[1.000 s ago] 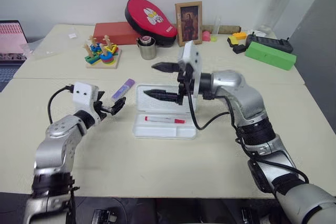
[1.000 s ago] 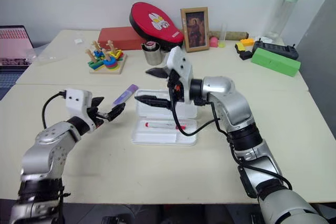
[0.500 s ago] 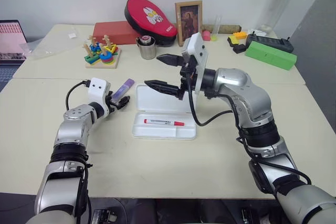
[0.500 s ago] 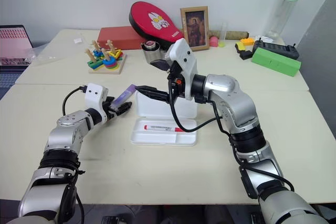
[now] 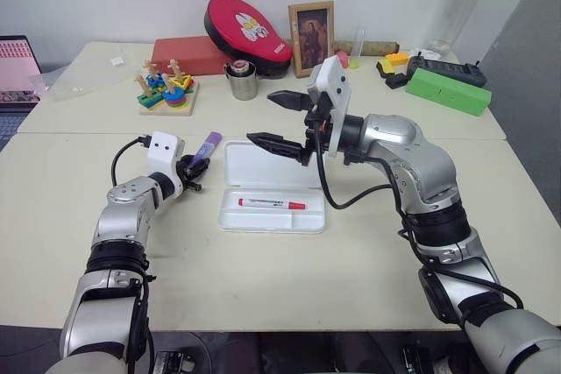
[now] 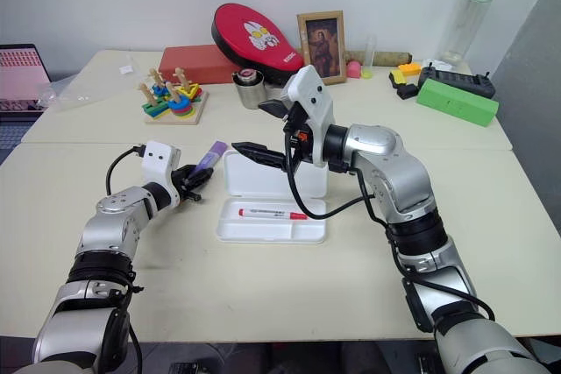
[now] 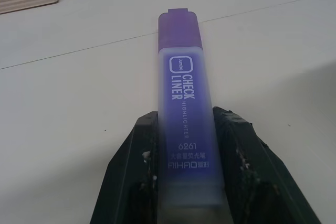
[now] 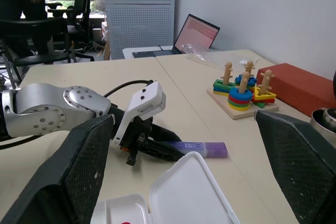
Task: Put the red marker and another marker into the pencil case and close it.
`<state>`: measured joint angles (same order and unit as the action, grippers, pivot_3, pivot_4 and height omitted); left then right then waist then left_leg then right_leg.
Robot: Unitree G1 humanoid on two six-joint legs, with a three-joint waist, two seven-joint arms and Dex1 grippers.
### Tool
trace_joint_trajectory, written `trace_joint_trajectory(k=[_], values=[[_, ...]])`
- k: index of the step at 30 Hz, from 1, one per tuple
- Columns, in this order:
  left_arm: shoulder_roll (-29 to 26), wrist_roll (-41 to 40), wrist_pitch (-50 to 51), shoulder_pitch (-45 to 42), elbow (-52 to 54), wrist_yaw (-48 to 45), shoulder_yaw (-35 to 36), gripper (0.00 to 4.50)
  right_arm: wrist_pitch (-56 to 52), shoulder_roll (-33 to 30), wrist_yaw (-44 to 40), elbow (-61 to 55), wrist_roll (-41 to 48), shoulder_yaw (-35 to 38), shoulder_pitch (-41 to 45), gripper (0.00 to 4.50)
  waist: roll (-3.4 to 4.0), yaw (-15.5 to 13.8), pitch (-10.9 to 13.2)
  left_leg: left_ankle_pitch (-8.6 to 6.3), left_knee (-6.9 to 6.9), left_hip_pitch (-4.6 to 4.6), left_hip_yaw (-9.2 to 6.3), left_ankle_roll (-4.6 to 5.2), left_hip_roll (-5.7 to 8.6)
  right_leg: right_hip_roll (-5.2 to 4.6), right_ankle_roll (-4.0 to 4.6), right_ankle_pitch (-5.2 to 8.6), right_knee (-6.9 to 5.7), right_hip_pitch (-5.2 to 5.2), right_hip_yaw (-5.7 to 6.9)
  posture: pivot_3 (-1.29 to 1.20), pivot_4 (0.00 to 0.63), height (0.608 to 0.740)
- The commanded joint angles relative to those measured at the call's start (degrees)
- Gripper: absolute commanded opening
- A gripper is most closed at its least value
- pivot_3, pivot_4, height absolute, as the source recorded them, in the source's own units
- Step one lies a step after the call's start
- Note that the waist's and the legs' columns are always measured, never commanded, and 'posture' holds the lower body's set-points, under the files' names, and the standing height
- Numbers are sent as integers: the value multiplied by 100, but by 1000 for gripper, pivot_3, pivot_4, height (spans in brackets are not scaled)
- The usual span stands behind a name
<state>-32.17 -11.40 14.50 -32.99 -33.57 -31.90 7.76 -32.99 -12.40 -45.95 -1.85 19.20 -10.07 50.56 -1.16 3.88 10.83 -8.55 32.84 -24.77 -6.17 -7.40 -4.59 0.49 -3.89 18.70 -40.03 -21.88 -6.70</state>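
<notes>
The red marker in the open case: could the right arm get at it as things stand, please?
Probably yes: the red marker lies uncovered in the pencil case, its lid up, and the open right gripper hovers well above the lid, pointing sideways, with nothing between.

Lilac highlighter [image 7: 184,119] — white pencil case [image 5: 273,190] — red-capped marker [image 5: 273,204].

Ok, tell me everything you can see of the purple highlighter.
The purple highlighter is a short, chunky pen with a translucent lilac plastic body and a darker purple cap at its far end. White print on the barrel reads CHECK LINER HIGHLIGHTER. It lies flat on the pale table, just left of the open white pencil case, cap end pointing away from the robot. The left gripper is shut on its near end, one black finger against each side.
</notes>
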Motion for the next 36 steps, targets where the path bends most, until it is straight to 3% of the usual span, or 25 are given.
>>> trace_joint_trajectory(k=[1,5,8,15,18,21,27,36], values=[[-3,-73,-112,195,142,560,495,1186,132,-44,11,-22,113,224,129,4500,0,35,0,0,0,0,0,0,0,0,0,0,0,0,0,0,150,740],[94,-790,-172,346,1335,384,1035,1186,53,-141,-128,-108,311,384,71,4500,0,76,0,0,0,-1,-1,0,-1,0,0,0,-1,-2,0,0,150,740],[-88,-1133,59,681,2575,-204,926,1186,-101,-317,-334,-256,656,627,-16,4500,-1,40,1,0,-2,-10,-2,0,0,-2,0,0,5,-1,2,0,150,740],[-1279,-1905,962,1658,4950,-2314,28,1186,-258,-1204,-1136,-596,1069,672,-521,4500,4,-25,3,0,-1,-3,1,0,3,-5,0,0,9,7,2,0,150,740],[-1848,-1286,692,1758,4771,-2949,-636,1186,-256,-1367,-1180,-635,1024,595,-600,4500,19,-18,12,-1,-1,3,8,1,2,-3,-2,7,12,6,-7,0,150,740],[-2003,-1050,398,1586,4353,-3454,-995,1186,-286,-1441,-1189,-725,1014,558,-674,4500,22,13,14,-1,-1,3,12,2,0,1,-16,20,9,-4,-13,0,150,740],[-1955,-480,-192,996,3483,-4174,-1631,1186,-397,-1482,-1051,-947,1024,573,-777,4500,21,23,14,-1,-2,-8,17,2,0,0,-13,18,10,-14,-16,0,150,740],[-1770,3,-561,534,2820,-4554,-2006,1186,-508,-1558,-883,-1188,1043,652,-971,4500,21,23,14,-1,-2,-11,16,2,0,1,-9,18,7,-18,-15,0,150,740]])
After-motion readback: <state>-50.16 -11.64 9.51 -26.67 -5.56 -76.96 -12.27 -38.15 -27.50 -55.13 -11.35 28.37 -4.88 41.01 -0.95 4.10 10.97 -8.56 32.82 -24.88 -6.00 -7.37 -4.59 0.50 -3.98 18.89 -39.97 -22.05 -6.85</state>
